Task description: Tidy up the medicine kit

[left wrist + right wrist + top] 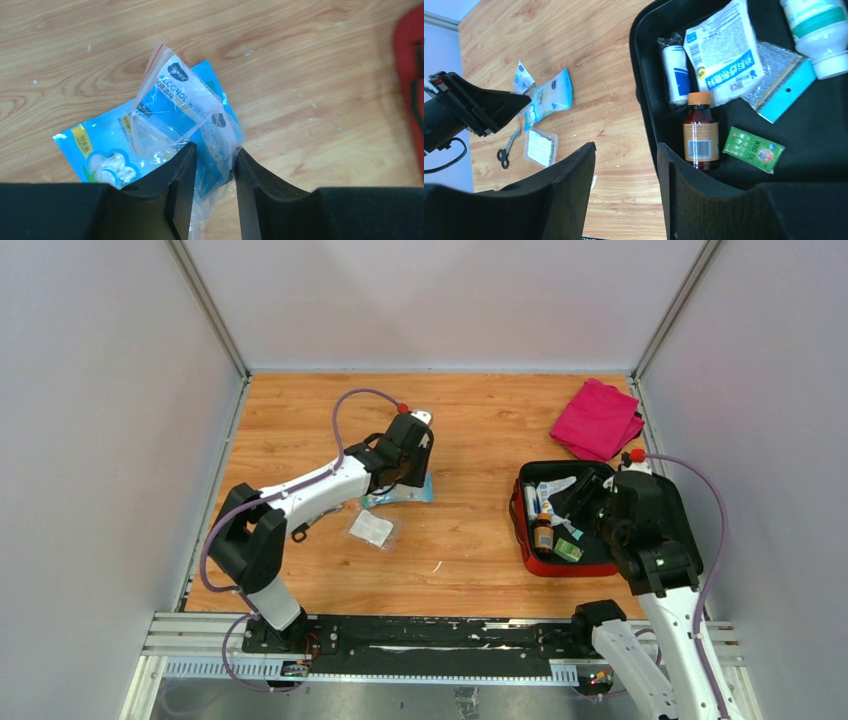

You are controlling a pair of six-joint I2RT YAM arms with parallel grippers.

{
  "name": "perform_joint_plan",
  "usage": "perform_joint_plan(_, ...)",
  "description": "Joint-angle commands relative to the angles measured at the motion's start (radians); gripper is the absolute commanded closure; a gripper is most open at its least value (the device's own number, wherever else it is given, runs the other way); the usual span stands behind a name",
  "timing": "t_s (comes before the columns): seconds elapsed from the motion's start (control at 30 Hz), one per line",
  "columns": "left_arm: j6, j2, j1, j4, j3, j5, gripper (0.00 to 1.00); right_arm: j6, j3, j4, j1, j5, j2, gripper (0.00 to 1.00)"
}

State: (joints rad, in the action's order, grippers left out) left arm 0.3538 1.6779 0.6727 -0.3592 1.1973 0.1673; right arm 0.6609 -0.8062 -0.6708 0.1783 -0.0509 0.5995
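A magenta folded cloth (598,420) lies on the wooden table (480,410), beyond the right fingers (704,200) and well apart from the left fingers (165,195). Behind both fingers runs an aluminium rail (185,642), with grey walls (100,390) around.

The medicine kit (516,518) is red with black lining. The bottle (700,135) is brown with an orange cap, the small box (753,149) green, and the white bottle (819,30) is banded green. The alcohol wipes pouch (175,100) is clear, printed blue and white. The packet (95,150) is blue with a yellow tag. The cloth (598,420) is magenta. The table (470,410) shows pale wood grain.
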Motion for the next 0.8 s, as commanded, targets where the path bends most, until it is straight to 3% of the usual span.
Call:
perform_joint_plan(0.0, 0.001, -0.095, 0.049, 0.045, -0.025, -0.060, 0.62, 0.040, 0.019, 0.059, -0.011, -0.085, 0.028, 0.47)
perform_joint_plan(0.17, 0.017, -0.133, 0.115, 0.097, -0.003, -0.140, 0.60, 0.034, -0.021, 0.033, -0.011, -0.047, 0.037, 0.48)
perform_joint_plan(0.33, 0.029, -0.081, 0.192, 0.151, 0.099, -0.224, 0.59, 0.008, -0.093, -0.069, -0.011, 0.158, -0.051, 0.47)
perform_joint_plan(0.77, 0.141, 0.278, 0.387, 0.350, 0.390, -0.402, 0.58, -0.074, -0.206, -0.222, -0.011, 0.356, -0.258, 0.47)
